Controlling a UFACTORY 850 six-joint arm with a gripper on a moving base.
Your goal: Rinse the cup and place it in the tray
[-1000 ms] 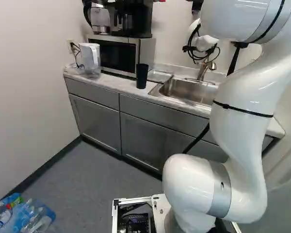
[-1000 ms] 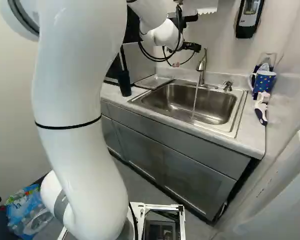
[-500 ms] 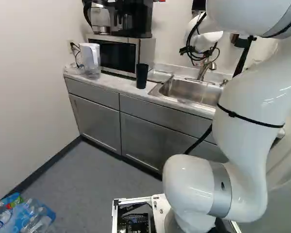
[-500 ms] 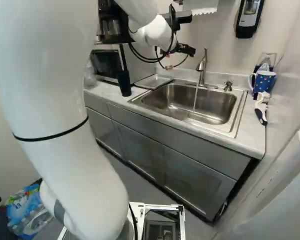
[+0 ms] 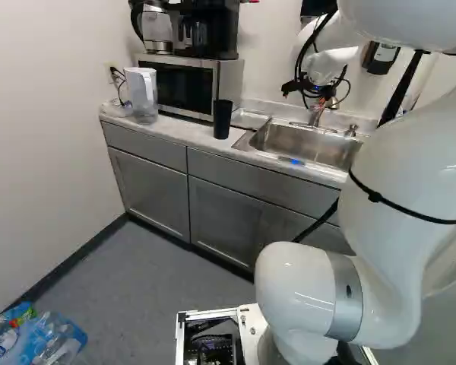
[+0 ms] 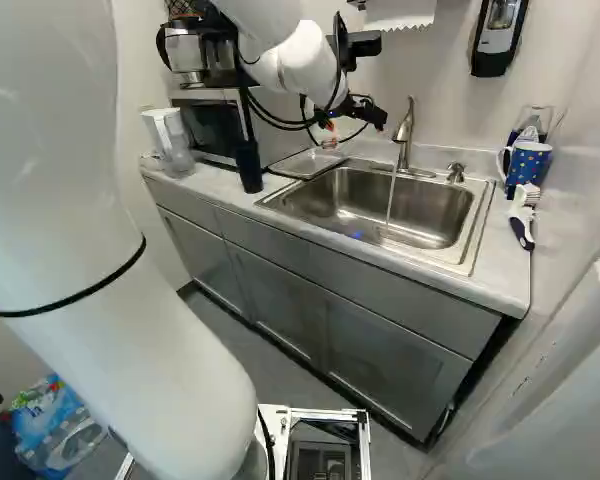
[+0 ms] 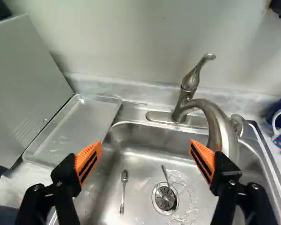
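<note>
My gripper [image 6: 348, 122] hangs over the back of the counter near the faucet in the right base view. In the wrist view the gripper [image 7: 145, 159] is open above the sink, its orange pads wide apart and nothing between them. A dark, tall cup [image 5: 223, 119] stands upright on the counter, left of the sink and away from the fingers. The shallow metal tray [image 7: 75, 129] lies beside the sink, against the microwave; nothing is seen in it. From the faucet [image 7: 215, 126], which arches beside one finger, water runs into the sink [image 6: 420, 215].
A spoon [image 7: 123, 187] and a drain with a small utensil are in the basin. The microwave [image 5: 184, 85], a white pitcher [image 5: 141, 91] and coffee makers stand left of the cup. A dotted blue mug [image 6: 529, 162] and a brush [image 6: 522, 215] are right of the sink.
The gripper has come lower and slightly left in the right base view. My upper arm has swung aside, uncovering the pitcher there. A blue light spot now shows at the sink's front. The base stays put.
</note>
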